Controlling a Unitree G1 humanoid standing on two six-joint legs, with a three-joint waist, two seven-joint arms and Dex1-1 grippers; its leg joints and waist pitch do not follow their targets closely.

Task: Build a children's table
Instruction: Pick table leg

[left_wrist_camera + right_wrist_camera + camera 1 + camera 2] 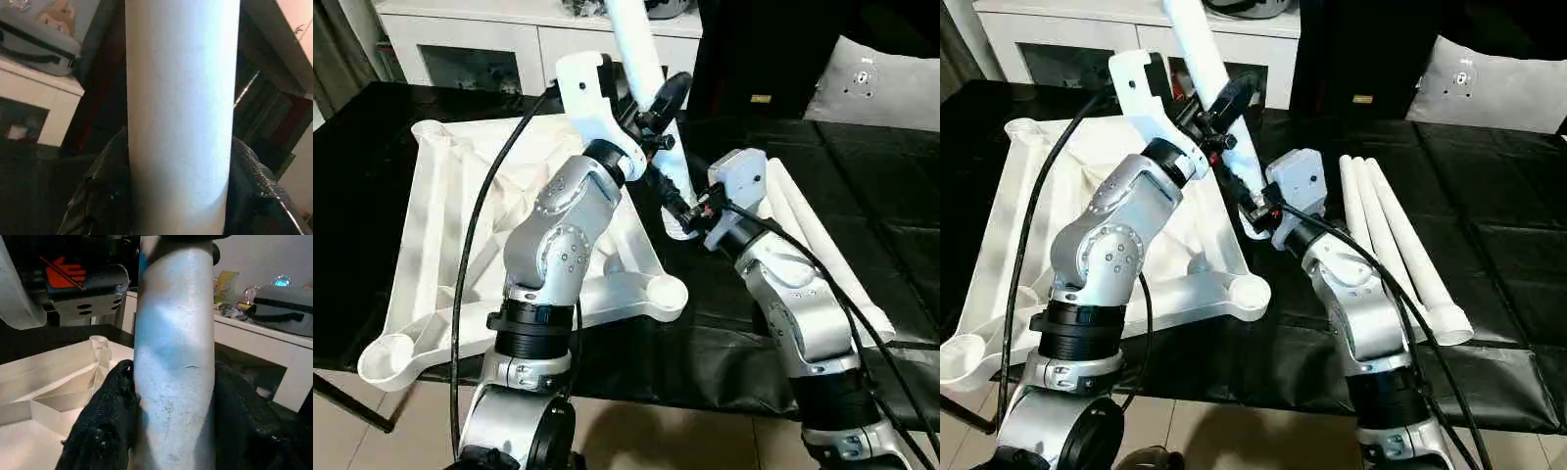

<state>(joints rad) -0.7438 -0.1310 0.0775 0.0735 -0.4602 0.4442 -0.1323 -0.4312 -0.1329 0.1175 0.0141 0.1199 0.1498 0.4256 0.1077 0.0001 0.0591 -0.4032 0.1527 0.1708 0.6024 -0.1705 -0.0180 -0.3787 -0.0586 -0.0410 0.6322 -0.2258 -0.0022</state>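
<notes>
Nearest the camera are the two silver forearms, rising from 6 o'clock toward the work. Both claws are clenched on one white leg (651, 108). The left gripper (651, 122) grasps it high on the shaft, and the right gripper (690, 211) grasps it just above its foot. Each wrist view shows black pads pressed to both sides of the tube.

The leg's long axis runs from about 11 o'clock down to 5 o'clock, tilted, not upright. Its lower end is held in the air off the tabletop's (440, 225) right side (at roughly 3 o'clock of the panel). The tabletop lies ribbed side up on the black table (891, 206). The right gripper is the nearer to the leg's lower end, so seating will likely depend on it steering the foot while the left sets the tilt.

Three spare legs (1391, 240) lie side by side at 3 o'clock, well apart from the panel.

The leg's top is cut off at 12 o'clock.
</notes>
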